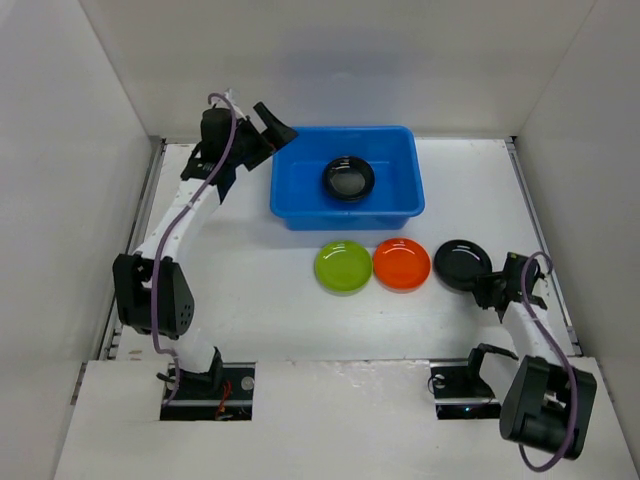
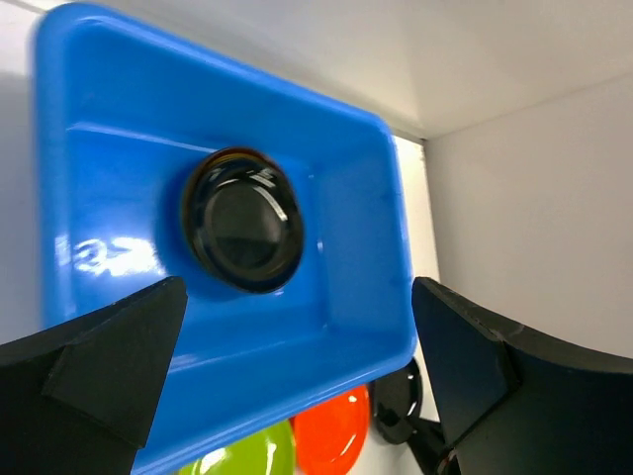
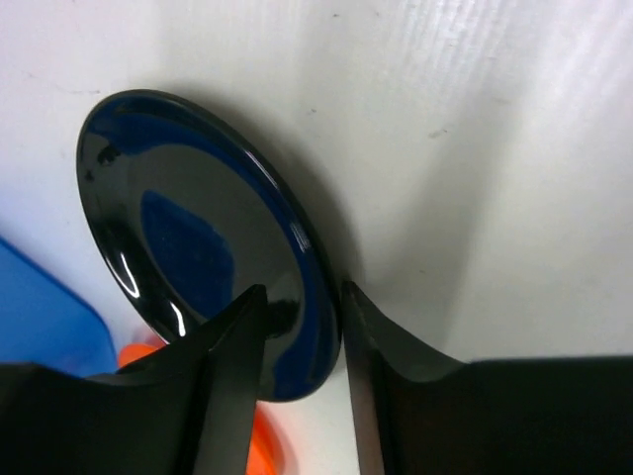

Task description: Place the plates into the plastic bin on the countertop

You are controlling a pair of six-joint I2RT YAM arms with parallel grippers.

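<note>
A blue plastic bin (image 1: pixel 300 190) stands at the back of the white countertop (image 1: pixel 250 290) with one black plate (image 1: pixel 348 178) inside it, also seen in the left wrist view as the black plate (image 2: pixel 242 220) in the bin (image 2: pixel 109 168). In front of the bin lie a lime green plate (image 1: pixel 342 266), an orange plate (image 1: pixel 401 264) and a second black plate (image 1: pixel 460 262) in a row. My right gripper (image 3: pixel 303 287) straddles the near rim of that second black plate (image 3: pixel 188 218), one finger over its inside and one outside, with a small gap left. My left gripper (image 2: pixel 297 297) hangs wide open and empty above the bin's left end.
White walls enclose the countertop on the left, back and right. The orange plate (image 3: pixel 267 445) shows just beside the black one in the right wrist view. Both arm bases sit at the near edge.
</note>
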